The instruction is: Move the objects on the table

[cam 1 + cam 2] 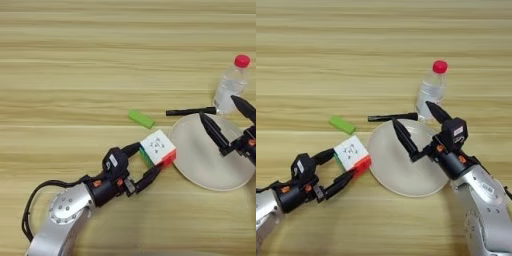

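Observation:
My left gripper (150, 159) is shut on the multicoloured puzzle cube (159, 146), one finger on each side; the cube is tilted at the left rim of the white plate (200, 162). Open wide, my right gripper (411, 113) reaches over the plate's far side. Its fingertips flank the right end of the black marker (390, 118), which lies just beyond the plate. The clear bottle (432, 90) with a pink-red cap stands upright right behind that gripper. A green block (342, 125) lies on the table (75, 75) left of the marker.
The wooden table top stretches wide to the far side and left of the objects. My left arm's cable loops near the bottom left corner.

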Motion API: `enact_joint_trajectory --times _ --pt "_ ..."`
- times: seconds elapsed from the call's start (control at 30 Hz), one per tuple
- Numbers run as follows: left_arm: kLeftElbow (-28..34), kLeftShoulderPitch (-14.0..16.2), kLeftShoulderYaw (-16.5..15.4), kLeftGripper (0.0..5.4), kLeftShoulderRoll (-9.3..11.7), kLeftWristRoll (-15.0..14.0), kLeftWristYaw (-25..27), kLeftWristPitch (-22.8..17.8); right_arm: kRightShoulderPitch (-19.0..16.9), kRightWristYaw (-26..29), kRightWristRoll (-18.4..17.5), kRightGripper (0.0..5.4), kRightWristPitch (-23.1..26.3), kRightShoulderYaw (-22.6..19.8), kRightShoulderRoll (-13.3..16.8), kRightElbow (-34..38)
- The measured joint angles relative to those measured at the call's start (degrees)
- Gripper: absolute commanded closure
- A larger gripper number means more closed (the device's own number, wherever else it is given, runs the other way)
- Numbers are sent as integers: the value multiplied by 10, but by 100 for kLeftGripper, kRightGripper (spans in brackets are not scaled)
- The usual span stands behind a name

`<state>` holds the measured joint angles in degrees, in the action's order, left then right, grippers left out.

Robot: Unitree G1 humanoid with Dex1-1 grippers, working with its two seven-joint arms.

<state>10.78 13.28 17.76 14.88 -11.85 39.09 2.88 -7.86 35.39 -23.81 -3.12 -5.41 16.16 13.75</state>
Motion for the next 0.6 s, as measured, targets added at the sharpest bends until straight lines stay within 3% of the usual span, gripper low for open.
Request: enact_joint_trajectory --times 0.27,0.6 --pt "22 14 5 214 39 -17 39 -3 0 0 0 0 0 0 0 0" --pt "22 14 13 214 62 -19 63 -6 0 0 0 0 0 0 0 0"
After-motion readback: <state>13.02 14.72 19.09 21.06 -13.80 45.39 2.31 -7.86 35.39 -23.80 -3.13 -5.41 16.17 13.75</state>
